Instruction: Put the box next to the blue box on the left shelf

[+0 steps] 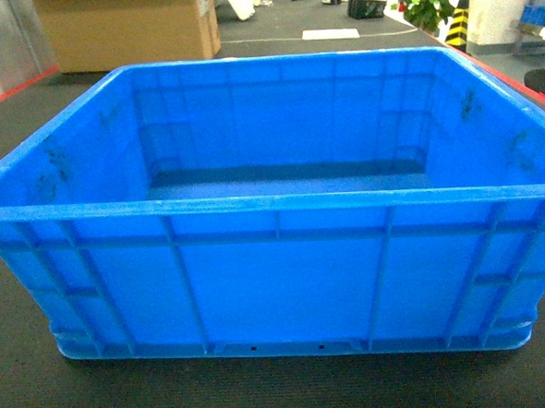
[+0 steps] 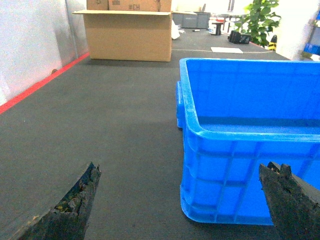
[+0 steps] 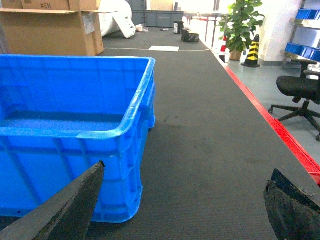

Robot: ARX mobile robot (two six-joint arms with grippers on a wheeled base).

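The box (image 1: 277,278) is a large bright-blue ribbed crate, empty, resting on dark floor matting and filling the head view. Its left near corner (image 2: 220,170) shows in the left wrist view, its right near corner (image 3: 100,165) in the right wrist view. My left gripper (image 2: 182,172) stands open before the left corner, one finger over bare mat, the other in front of the crate's near wall. My right gripper (image 3: 187,172) is open before the right corner, one finger in front of the crate's near wall, the other over bare mat. The left shelf and the blue box are out of view.
A big cardboard carton (image 1: 128,28) stands on the mat behind the crate at the left. Red lines (image 3: 280,135) edge the dark mat on both sides. A potted plant (image 3: 239,25), a striped cone (image 3: 252,50) and an office chair (image 3: 300,95) stand at the right.
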